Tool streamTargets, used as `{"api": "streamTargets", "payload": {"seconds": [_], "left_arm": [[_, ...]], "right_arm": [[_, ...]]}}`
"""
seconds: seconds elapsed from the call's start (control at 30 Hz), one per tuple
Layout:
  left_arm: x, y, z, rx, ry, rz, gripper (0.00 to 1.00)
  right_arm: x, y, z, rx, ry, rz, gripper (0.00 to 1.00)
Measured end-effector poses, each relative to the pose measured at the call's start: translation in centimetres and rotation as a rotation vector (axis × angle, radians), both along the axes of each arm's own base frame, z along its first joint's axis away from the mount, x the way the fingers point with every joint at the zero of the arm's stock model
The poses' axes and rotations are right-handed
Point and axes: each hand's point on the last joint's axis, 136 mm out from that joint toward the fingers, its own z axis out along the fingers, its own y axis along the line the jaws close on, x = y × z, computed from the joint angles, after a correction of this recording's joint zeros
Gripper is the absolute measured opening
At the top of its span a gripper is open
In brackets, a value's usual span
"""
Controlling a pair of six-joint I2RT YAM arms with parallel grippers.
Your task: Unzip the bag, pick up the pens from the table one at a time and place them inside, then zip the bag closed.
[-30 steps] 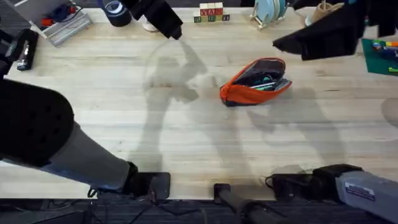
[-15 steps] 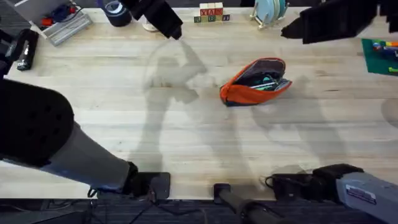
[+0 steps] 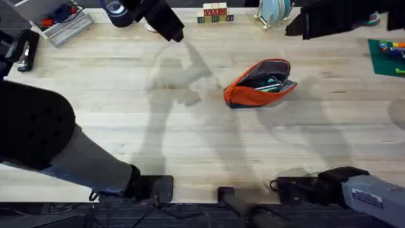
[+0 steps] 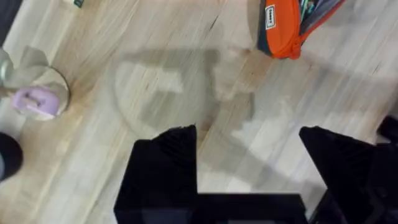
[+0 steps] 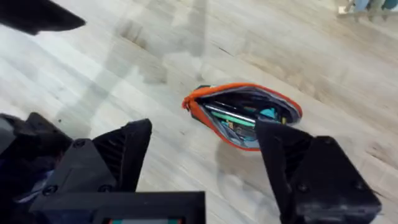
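Note:
The orange bag [image 3: 259,82] with its navy base lies right of the table's [image 3: 126,126] middle, its zipper open. Pens [image 3: 270,82] lie inside it, a green one showing among darker ones. In the right wrist view the bag [image 5: 242,115] gapes toward the camera with the pens [image 5: 231,118] inside. My right gripper [image 5: 205,155] hangs open and empty high above it, and in the overhead view it [image 3: 297,26] is at the far right. My left gripper [image 3: 176,33] is raised at the far left of centre, open [image 4: 249,162] and empty, with the bag [image 4: 286,28] well ahead of it.
Along the far edge stand lettered blocks [image 3: 214,12], a dark tape roll [image 3: 117,11], a teal plate rack [image 3: 275,9] and a grey tray [image 3: 63,25]. A green mat [image 3: 387,56] lies at the right edge. A black device [image 3: 25,50] lies at the left edge.
My right arm has shifted slightly to the right. The left arm and the bag have stayed put.

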Motion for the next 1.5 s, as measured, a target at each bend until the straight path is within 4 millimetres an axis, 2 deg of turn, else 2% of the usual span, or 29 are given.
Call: {"api": "streamTargets", "payload": {"seconds": [0.17, 0.37, 0.53, 0.67, 0.97, 1.23, 1.37, 1.5], "left_arm": [[-0.7, 0.0, -0.2, 0.021, -0.023, -0.107, 0.995], [-1.5, -0.4, 0.0, 0.015, -0.066, -0.252, 0.996], [-1.9, -0.6, -0.6, -0.001, -0.075, -0.331, 0.997], [-2.6, -0.1, -2.1, -0.043, -0.035, -0.361, 0.997], [-4.2, 0.8, -6.6, -0.216, 0.01, -0.45, 0.997], [-5.3, 0.9, -11.3, -0.292, 0.022, -0.478, 0.997], [-6.1, 0.5, -12.0, -0.33, 0.017, -0.511, 0.997], [-5.9, 0.2, -12.0, -0.352, -0.017, -0.531, 0.995]], "right_arm": [[0.3, 0.1, -2.6, -0.075, 0.041, -0.044, 0.997], [-0.2, 1.9, -6.3, -0.176, 0.075, -0.012, 0.998], [-0.5, 2.8, -7.9, -0.238, 0.066, 0.004, 0.998], [-0.5, 2.3, -8.8, -0.28, 0.066, -0.02, 0.998], [0.0, 1.9, -8.5, -0.251, 0.057, -0.112, 0.998], [0.4, 2.0, -8.2, -0.161, 0.091, -0.241, 0.998], [0.5, 2.0, -8.1, -0.107, 0.124, -0.32, 0.998], [0.5, 2.2, -8.1, -0.056, 0.154, -0.392, 0.998]]}}
